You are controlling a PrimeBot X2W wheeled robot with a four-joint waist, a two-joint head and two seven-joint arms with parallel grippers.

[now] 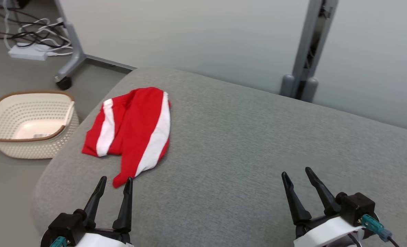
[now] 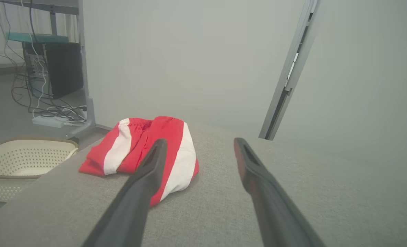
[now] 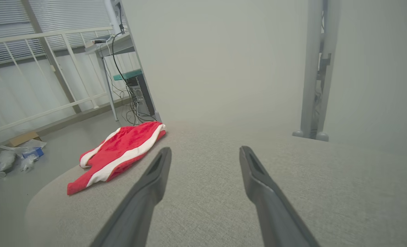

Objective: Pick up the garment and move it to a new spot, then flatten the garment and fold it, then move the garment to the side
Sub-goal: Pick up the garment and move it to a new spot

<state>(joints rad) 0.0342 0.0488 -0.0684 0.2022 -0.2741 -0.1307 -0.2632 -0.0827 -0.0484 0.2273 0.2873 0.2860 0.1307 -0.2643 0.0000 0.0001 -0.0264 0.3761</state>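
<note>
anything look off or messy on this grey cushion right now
Only the red and white garment: it lies crumpled and bunched over itself near the left edge of the grey cushion, one corner trailing toward the robot, rather than spread flat. Nothing looks spilled or damaged.

Left pincer, right pincer: jaws apart.

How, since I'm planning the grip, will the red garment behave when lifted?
Probably floppy: the garment lies crumpled in soft folds on the cushion, so it would likely droop. Likely light; pushing may bunch the thin cloth.
</note>
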